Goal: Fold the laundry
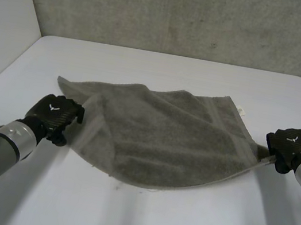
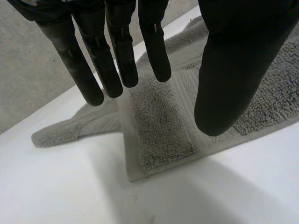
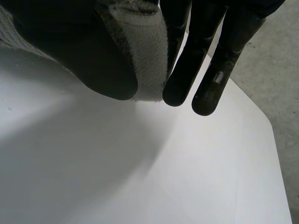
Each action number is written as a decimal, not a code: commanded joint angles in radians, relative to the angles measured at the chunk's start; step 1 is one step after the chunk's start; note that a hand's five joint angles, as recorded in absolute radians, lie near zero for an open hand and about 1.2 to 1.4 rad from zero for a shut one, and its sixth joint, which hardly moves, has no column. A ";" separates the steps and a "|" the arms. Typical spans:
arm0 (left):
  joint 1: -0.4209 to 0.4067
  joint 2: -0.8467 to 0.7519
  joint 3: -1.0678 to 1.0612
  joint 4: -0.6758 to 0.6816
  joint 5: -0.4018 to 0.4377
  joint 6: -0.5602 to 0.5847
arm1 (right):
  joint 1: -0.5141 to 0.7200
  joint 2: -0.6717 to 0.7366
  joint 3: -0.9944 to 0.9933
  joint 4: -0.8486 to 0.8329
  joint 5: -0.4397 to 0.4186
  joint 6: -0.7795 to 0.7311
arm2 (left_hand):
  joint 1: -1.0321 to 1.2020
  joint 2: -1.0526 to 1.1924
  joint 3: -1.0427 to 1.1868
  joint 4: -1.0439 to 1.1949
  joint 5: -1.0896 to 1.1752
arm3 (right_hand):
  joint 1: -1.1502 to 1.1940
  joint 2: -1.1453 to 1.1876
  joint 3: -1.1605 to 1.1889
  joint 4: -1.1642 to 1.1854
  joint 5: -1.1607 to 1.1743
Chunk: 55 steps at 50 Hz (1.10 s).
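You have a grey towel point(image 1: 163, 138) lying rumpled in the middle of the white table point(image 1: 137, 221), spread between the two hands. A small white label point(image 1: 240, 110) sticks out from its far edge towards the right. It is too small for you to read, and it may well be blank. Each hand carries a small white mark on its back, a shape rather than letters.

The cloth is looped terry, thick and nubbly. A flat woven band runs across it near the hem, which the left wrist view shows as smooth ribbed strips between the rough panels. The near edge sags in a shallow curve from one hand to the other.

Your left hand point(image 1: 54, 114) sits at the towel's left side. From its wrist camera the fingers point(image 2: 117, 60) hang straight over a corner of the towel with the thumb held apart, so the hand is released and grips nothing.

Your right hand point(image 1: 289, 146) is at the towel's right corner. Its wrist camera shows the pale flat hem point(image 3: 145, 51) nipped between the thumb and the fingers, so the hand is grasping the towel there, with the corner drawn to a point clear of the table.

Behind the table stands a rough grey wall point(image 1: 185, 14).
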 commanded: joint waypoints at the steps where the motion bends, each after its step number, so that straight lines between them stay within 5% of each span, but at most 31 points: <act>1: 0.006 -0.086 0.052 0.009 -0.002 0.006 | 0.004 0.001 0.005 0.001 -0.003 0.000 | -0.042 -0.040 -0.040 -0.040 -0.040 | 0.425 0.215 0.206 0.202 0.223; 32: 0.006 -0.257 0.208 0.016 -0.004 0.017 | 0.011 0.032 0.013 0.002 -0.005 0.000 | 0.005 0.007 0.007 0.007 0.007 | 0.425 0.215 0.206 0.202 0.223; 41: 0.006 -0.271 0.216 0.018 -0.002 0.060 | 0.013 0.036 0.013 0.002 -0.003 -0.002 | 0.304 0.306 0.306 0.306 0.306 | 0.425 0.215 0.206 0.202 0.223; 55: 0.006 -0.261 0.211 0.015 -0.007 0.063 | 0.013 0.036 0.013 0.002 -0.001 -0.002 | 0.460 0.462 0.462 0.462 0.462 | 0.425 0.215 0.206 0.202 0.223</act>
